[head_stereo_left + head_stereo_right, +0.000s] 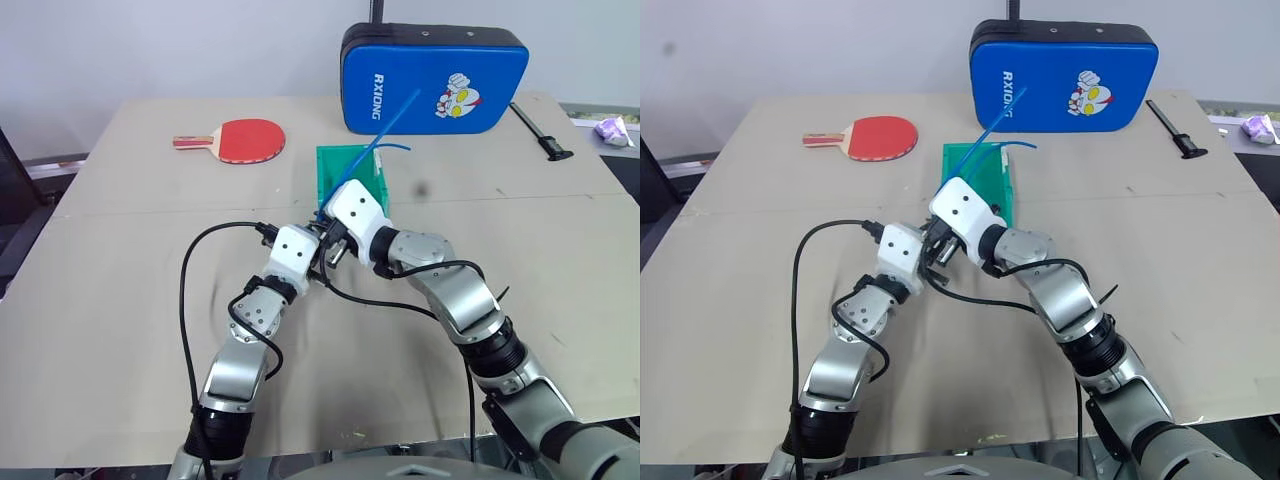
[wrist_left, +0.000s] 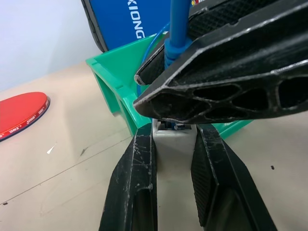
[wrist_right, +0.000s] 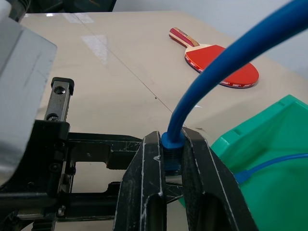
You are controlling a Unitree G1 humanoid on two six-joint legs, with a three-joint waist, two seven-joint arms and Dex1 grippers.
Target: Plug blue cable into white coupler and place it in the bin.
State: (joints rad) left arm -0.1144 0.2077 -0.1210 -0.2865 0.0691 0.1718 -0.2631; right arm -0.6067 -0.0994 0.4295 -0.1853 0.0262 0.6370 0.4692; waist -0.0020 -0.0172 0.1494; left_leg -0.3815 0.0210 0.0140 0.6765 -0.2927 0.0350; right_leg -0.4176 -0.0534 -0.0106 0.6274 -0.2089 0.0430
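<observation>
Both grippers meet in the middle of the table, just in front of the green bin (image 1: 335, 165). My left gripper (image 2: 174, 144) is shut on the white coupler (image 2: 172, 137), a small white block between its two black fingers. My right gripper (image 3: 172, 144) is shut on the plug end of the blue cable (image 3: 211, 77) and holds it right at the coupler's top face. From the grip the cable (image 1: 385, 135) rises steeply over the bin. Whether the plug is fully seated is hidden by the fingers (image 2: 231, 82) of the right gripper.
Another thin blue cable (image 3: 269, 162) lies inside the bin. A red paddle (image 1: 245, 140) lies at the back left, and a blue padded case (image 1: 435, 78) stands behind the bin. A black tool (image 1: 540, 130) lies at the back right.
</observation>
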